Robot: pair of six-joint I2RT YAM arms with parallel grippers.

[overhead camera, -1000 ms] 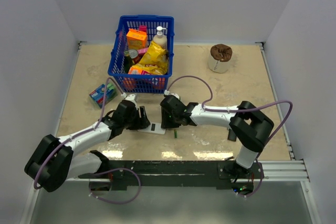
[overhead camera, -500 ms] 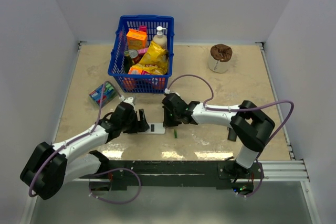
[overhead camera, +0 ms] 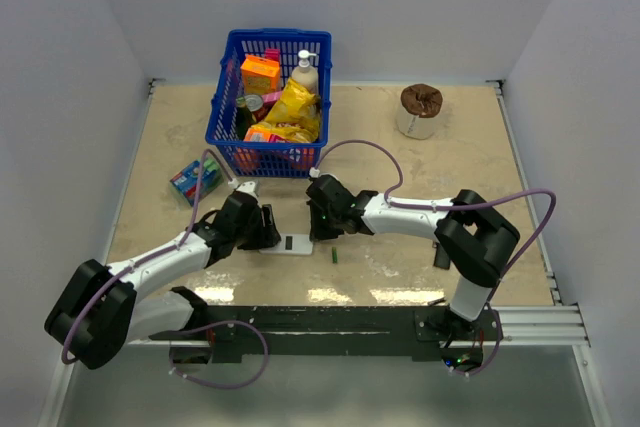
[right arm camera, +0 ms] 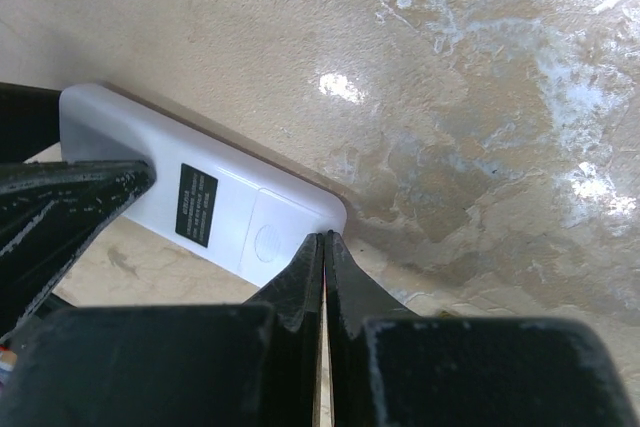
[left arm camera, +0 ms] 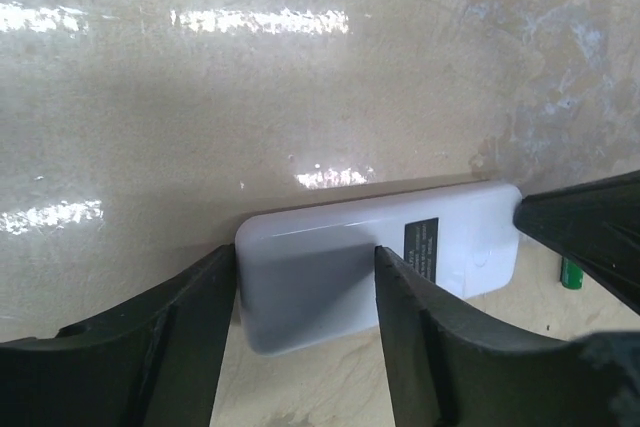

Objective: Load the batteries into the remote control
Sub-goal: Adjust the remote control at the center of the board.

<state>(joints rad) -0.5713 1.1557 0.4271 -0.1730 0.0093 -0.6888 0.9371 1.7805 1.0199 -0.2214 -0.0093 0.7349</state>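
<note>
The white remote control (overhead camera: 297, 244) lies flat near the table's front, its dark label patch (left arm camera: 421, 247) facing up. My left gripper (overhead camera: 268, 231) hovers over its left end with jaws apart. One finger (left arm camera: 190, 332) stands at that end and the other (left arm camera: 425, 342) is over the remote's face. My right gripper (right arm camera: 325, 239) is shut with nothing in it, its tips touching the remote's right end by the round-marked cover. A small green battery (overhead camera: 335, 256) lies on the table just right of the remote, also in the left wrist view (left arm camera: 571, 273).
A blue basket (overhead camera: 226, 97) full of groceries stands at the back. A blue-green pack (overhead camera: 193, 180) lies to the left, a brown-topped roll (overhead camera: 420, 110) at the back right, and a small black object (overhead camera: 441, 257) by the right arm's elbow.
My right gripper's jaws have closed fully at the remote's right end. My left gripper has shifted slightly along the remote's left end and its jaws have narrowed.
</note>
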